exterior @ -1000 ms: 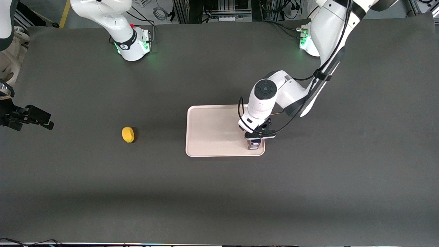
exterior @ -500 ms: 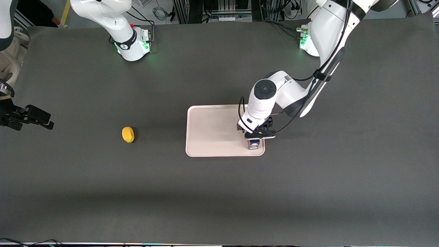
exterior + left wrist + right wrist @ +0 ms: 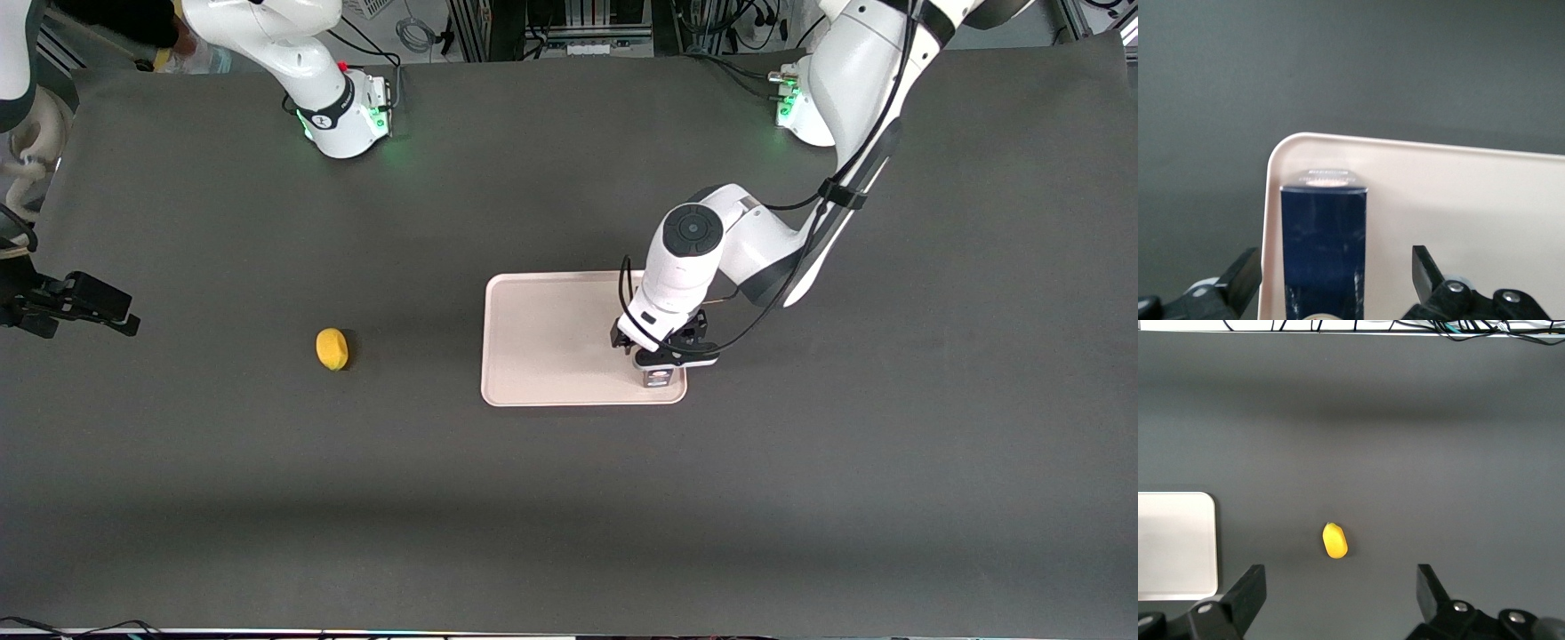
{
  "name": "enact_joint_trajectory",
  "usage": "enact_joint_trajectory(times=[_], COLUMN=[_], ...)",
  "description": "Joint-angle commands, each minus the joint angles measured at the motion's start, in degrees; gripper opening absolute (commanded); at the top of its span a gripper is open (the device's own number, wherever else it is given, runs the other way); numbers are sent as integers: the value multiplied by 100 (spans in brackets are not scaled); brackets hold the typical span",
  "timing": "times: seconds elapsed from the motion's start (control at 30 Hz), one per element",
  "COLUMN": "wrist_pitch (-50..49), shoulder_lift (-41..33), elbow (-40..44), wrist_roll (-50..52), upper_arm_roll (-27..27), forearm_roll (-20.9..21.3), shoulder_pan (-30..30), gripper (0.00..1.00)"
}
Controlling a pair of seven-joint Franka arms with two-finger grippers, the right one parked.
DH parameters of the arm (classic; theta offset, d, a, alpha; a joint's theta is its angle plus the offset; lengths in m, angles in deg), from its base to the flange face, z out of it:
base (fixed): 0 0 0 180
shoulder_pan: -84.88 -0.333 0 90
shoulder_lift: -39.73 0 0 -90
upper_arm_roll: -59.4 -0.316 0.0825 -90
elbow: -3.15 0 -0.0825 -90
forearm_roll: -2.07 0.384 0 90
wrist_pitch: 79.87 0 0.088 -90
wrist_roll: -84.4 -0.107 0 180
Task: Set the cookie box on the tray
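Release looks under way: gripper [image 3: 1331, 277] hangs spread wide around cookie box [image 3: 1324, 250], gripping nothing, box lying flat in tray [image 3: 542, 338] corner nearest the camera. Next, lift straight clear without nudging it.

glossy white rounded arm links with dark grey joint rings, a round black cap, looping black cables, and a black two-fingered end effector [image 3: 662, 354] with silver screws.

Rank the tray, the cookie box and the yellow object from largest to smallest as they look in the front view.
1. tray
2. yellow object
3. cookie box, mostly hidden under the open gripper, so its rank is unsure.
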Motion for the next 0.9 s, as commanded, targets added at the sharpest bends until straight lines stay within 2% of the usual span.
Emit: enact_joint_trajectory(times=[0.0, 0.23, 0.63, 0.87], wrist_pitch=[-131, -623, -1695, -2302], shoulder_lift=[-232, -496, -1532, -2165], elbow=[130, 402, 587, 666], wrist_roll=[46, -542, -2335, -3065], upper_arm_roll=[-50, -76, -542, -797], forearm_roll=[37, -112, -1552, -1905], shoulder_pan=[6, -187, -776, -1268], gripper=[100, 100, 100, 100])
